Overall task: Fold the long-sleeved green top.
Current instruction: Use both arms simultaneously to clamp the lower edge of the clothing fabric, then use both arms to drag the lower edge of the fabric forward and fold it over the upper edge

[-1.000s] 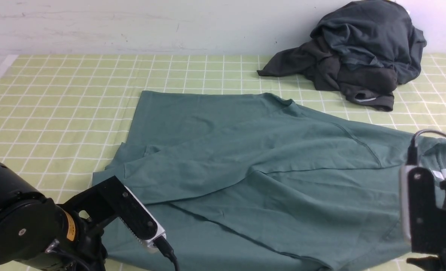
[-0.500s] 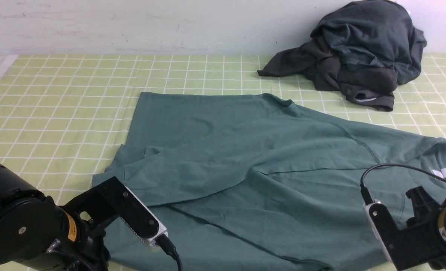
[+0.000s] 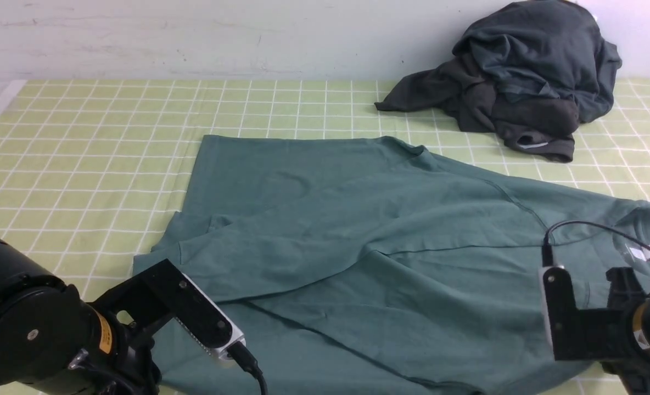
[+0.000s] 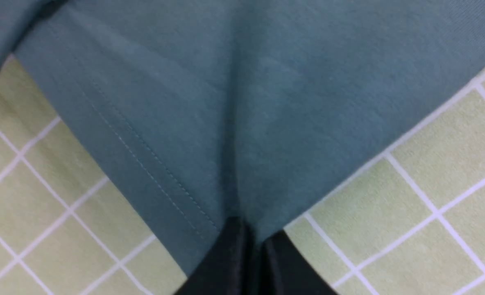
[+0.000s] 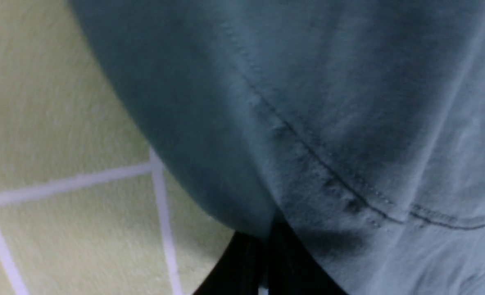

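Green long-sleeved top, soft matte knit, lies spread mid-table on yellow-green checked tablecloth, one sleeve folded diagonally across body. Long axis runs side to side: collar and white label toward robot's right, stitched hem toward left. Left gripper pinched tight on hem corner at near edge. Right gripper clamped on seamed edge near collar. Crumpled dark garments heaped at far right, not touching top.
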### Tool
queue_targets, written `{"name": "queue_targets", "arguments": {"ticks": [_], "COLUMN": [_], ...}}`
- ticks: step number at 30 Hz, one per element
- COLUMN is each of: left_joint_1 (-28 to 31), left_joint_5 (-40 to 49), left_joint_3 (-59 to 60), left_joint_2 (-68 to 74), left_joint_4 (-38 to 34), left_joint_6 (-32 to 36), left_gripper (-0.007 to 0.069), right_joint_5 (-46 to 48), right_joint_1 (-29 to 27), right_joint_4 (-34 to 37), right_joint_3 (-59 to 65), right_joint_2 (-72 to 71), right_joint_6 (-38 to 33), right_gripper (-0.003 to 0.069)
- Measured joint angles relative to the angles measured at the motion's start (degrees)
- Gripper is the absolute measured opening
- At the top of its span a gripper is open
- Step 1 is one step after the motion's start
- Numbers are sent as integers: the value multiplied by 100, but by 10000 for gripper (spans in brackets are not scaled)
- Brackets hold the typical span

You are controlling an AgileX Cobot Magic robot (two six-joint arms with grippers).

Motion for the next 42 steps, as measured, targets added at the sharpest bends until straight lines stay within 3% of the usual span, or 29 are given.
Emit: {"name": "queue_targets", "arguments": {"ticks": [5, 14, 18, 26, 38, 40, 42], "left_joint_1": [0, 36, 358, 1240, 1761, 1796, 1865], "left_joint_5": [184, 306, 149, -881, -374, -336, -260], "left_joint_3": [-32, -1179, -2025, -4155, -7646, -7913, -8383], "left_joint_2": [0, 71, 489, 2587, 5806, 6056, 6494], "left_joint_4": [-6, 259, 483, 725, 734, 721, 721], "left_joint_6": [-424, -901, -1176, -1444, -1448, -1448, -1448], "left_gripper": [6, 6, 6, 6, 9, 20, 88], "right_joint_5": [392, 1553, 1477, 472, 587, 596, 608], "right_joint_1": [0, -30, -284, -1048, -1075, -1075, -1075], "right_joint_4": [1057, 1209, 1274, 1789, 2107, 2128, 2128], "right_joint_3": [0, -1023, -1885, -3703, -5498, -5624, -5792], "right_joint_2": [-274, -373, -207, 1290, 3137, 3284, 3476], "right_joint_6": [862, 1267, 1376, 1407, 1412, 1412, 1434], "right_gripper": [-1, -2, -2, -3, 0, 8, 54]}}
